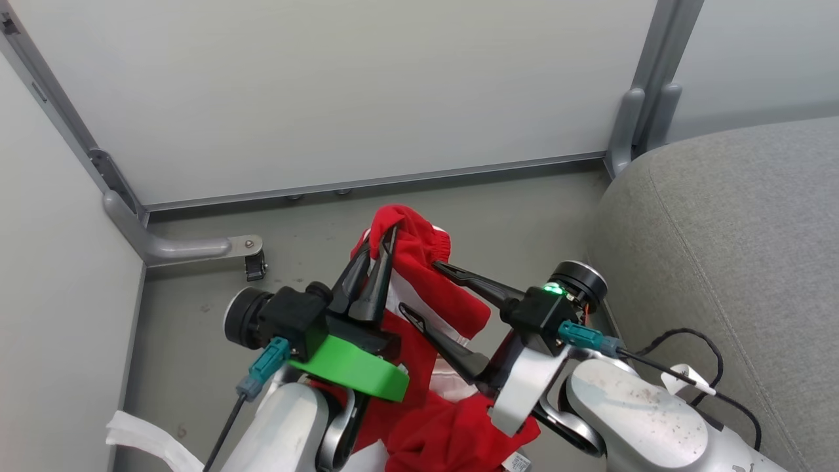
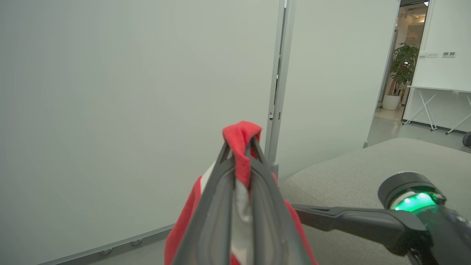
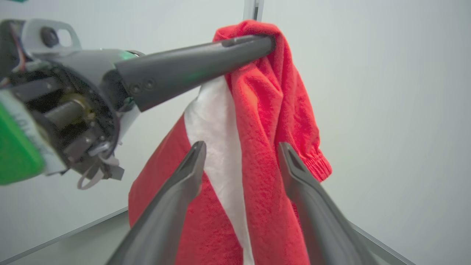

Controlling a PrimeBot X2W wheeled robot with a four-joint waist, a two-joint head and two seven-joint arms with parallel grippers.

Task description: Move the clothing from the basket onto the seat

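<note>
The clothing [image 1: 429, 259], a red garment with a broad white stripe, hangs in the air from my left gripper [image 1: 380, 246], which is shut on its top fold. The left wrist view shows that pinch [image 2: 240, 141] between the fingertips. My right gripper [image 1: 419, 286] is open, one finger on each side of the hanging cloth [image 3: 257, 154]; in its own view the gripper [image 3: 241, 147] stands just below my left gripper [image 3: 268, 42]. More red fabric [image 1: 459, 432] lies bunched under my arms. The grey seat [image 1: 721, 229] is at the right. The basket is hidden.
Pale partition walls [image 1: 328, 92] close the back and left, with a metal foot and caster [image 1: 252, 262] on the grey floor. A black cable [image 1: 711, 357] loops beside my right arm. A white cloth strip [image 1: 144, 432] lies at the lower left.
</note>
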